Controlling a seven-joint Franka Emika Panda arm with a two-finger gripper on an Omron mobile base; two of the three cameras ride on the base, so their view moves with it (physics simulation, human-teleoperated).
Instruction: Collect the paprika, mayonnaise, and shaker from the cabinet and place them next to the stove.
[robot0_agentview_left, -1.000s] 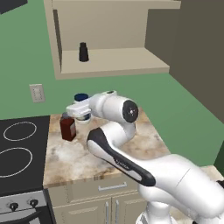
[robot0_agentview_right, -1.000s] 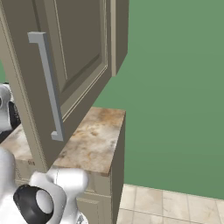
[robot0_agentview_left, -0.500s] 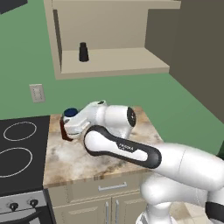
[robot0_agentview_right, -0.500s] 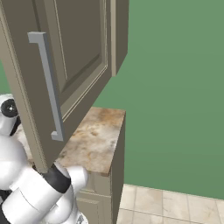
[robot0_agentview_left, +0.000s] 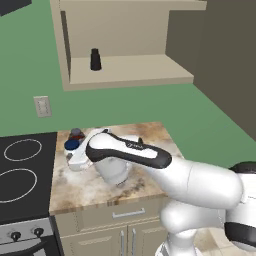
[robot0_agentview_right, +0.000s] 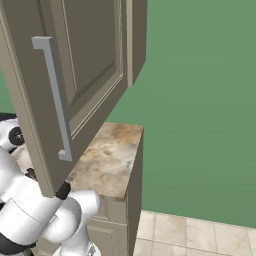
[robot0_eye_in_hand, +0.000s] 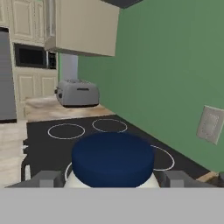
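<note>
Hand view showed the gripper (robot0_eye_in_hand: 111, 179) with its fingers (robot0_eye_in_hand: 46, 178) set wide on either side of the mayonnaise (robot0_eye_in_hand: 112, 159), clamped on the jar under its blue lid. Beyond lay the stove (robot0_eye_in_hand: 52, 148), then a toaster (robot0_eye_in_hand: 78, 92). In the left base view the jar (robot0_agentview_left: 73, 148) stood on the counter (robot0_agentview_left: 95, 185) just beside the stove (robot0_agentview_left: 22, 175), the paprika (robot0_agentview_left: 76, 134) behind it. The shaker (robot0_agentview_left: 95, 59) stood in the cabinet (robot0_agentview_left: 130, 70).

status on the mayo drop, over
Gripper straddling the mayonnaise, grip unclear. Jar on the counter by the stove, paprika behind it. Shaker on the cabinet shelf. Nothing blocking.
</note>
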